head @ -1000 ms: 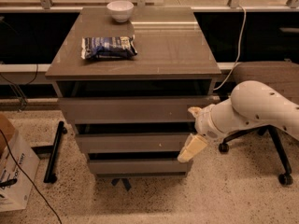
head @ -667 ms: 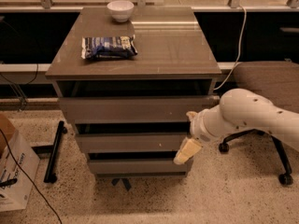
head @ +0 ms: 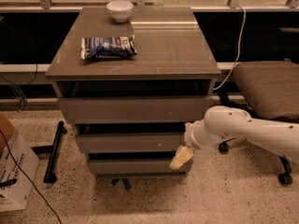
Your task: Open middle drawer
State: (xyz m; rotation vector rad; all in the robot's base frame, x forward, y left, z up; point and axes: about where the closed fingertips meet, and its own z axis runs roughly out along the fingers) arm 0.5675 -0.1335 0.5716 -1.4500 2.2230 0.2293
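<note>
The grey-brown cabinet has three handleless drawers stacked under its top. The middle drawer [head: 126, 143] is the mid-sized front panel with a tiny pale dot near its lower right. It sits flush between the taller top drawer [head: 133, 109] and the shorter bottom drawer [head: 135, 166]. My white arm comes in from the right. My gripper [head: 181, 157], with pale cream tips, points down-left at the cabinet's right front, just below the middle drawer's right end and over the bottom drawer's right end.
A blue snack bag [head: 108, 46] and a white bowl [head: 119, 10] lie on the cabinet top [head: 168, 45]. A brown office chair [head: 268, 85] stands at the right behind my arm. A cardboard box [head: 11, 171] sits at the lower left, with a black bar [head: 53, 150] on the floor.
My arm and gripper have moved left, closer to the cabinet's right front. The drawers have not moved.
</note>
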